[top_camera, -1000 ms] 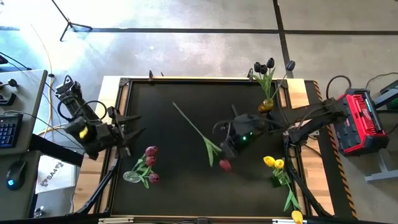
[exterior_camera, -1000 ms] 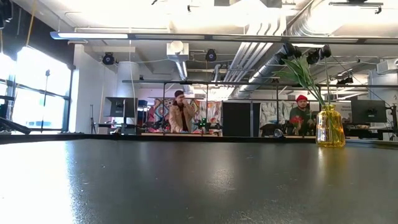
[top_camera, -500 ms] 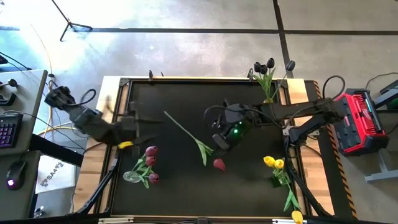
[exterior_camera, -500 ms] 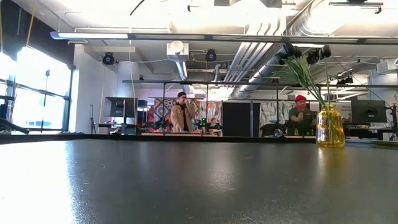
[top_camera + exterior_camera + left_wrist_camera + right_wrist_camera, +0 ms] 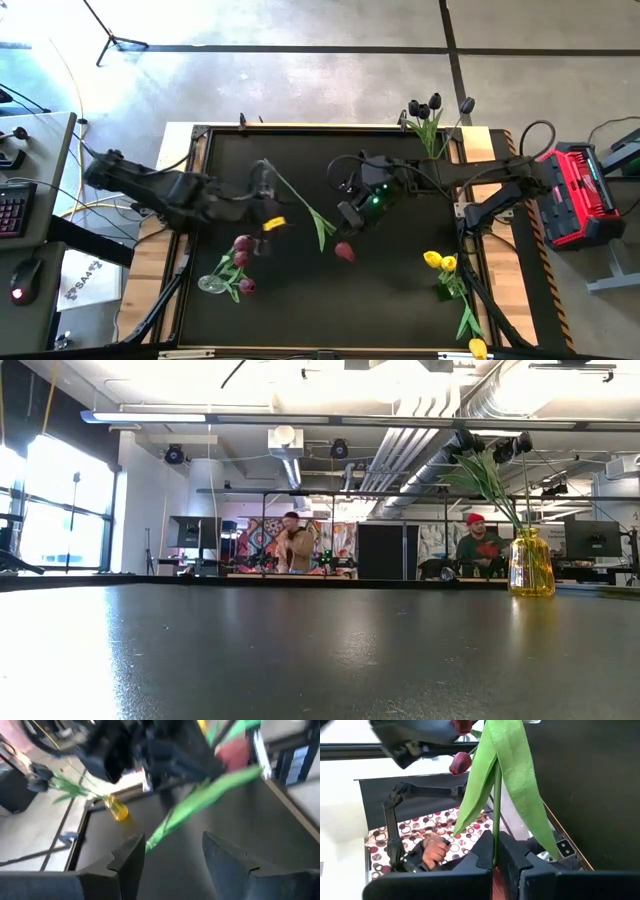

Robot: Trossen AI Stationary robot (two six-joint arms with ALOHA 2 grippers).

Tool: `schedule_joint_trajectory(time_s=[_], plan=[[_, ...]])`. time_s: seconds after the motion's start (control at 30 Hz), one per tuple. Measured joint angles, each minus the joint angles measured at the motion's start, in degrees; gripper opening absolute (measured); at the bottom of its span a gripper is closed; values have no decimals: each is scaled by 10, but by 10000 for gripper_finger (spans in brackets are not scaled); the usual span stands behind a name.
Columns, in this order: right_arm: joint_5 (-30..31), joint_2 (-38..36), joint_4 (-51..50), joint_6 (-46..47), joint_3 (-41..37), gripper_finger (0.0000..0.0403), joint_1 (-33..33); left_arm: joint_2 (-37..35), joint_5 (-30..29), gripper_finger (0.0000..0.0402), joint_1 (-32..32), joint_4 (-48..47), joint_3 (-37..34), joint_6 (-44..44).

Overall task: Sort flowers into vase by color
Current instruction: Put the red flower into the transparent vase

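While tulip (image 5: 320,222) is clamped by stem in closed right gripper (image 5: 347,216), open left gripper (image 5: 262,190) is held beside stem end.

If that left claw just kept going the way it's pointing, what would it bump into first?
Probably the green stem of the pink tulip the right gripper holds up; it lies right ahead of the open left gripper, though depth is uncertain.

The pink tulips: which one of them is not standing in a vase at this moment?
The pink tulip held by the right gripper above mid-table. Its long stem runs toward the open left gripper, while the other pink ones stand in the clear vase.
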Motion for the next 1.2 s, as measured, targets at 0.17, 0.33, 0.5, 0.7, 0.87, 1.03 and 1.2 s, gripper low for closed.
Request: schedule_joint_trajectory(time_s=[0.17, 0.33, 0.5, 0.7, 0.87, 1.03, 1.2], plan=[[0, 0, 11, 9, 0, 0, 1, 58, -5, 184, 23, -67, 38, 31], [4, 0, 14, 12, 0, 0, 3, 87, -43, 184, 28, -71, 59, 54], [10, 0, 13, 11, 0, 0, 3, 94, -35, 181, 27, -70, 65, 81], [22, 0, 10, 15, 0, 0, 3, 91, -31, 140, 27, -70, 65, 78], [34, 0, 11, 23, 0, 0, 4, 91, -40, 101, 27, -72, 65, 81], [47, 0, 14, 23, 0, 0, 9, 91, -40, 65, 27, -81, 65, 81], [52, 0, 15, 22, 0, 0, 10, 91, -29, 16, 27, -85, 65, 81]])
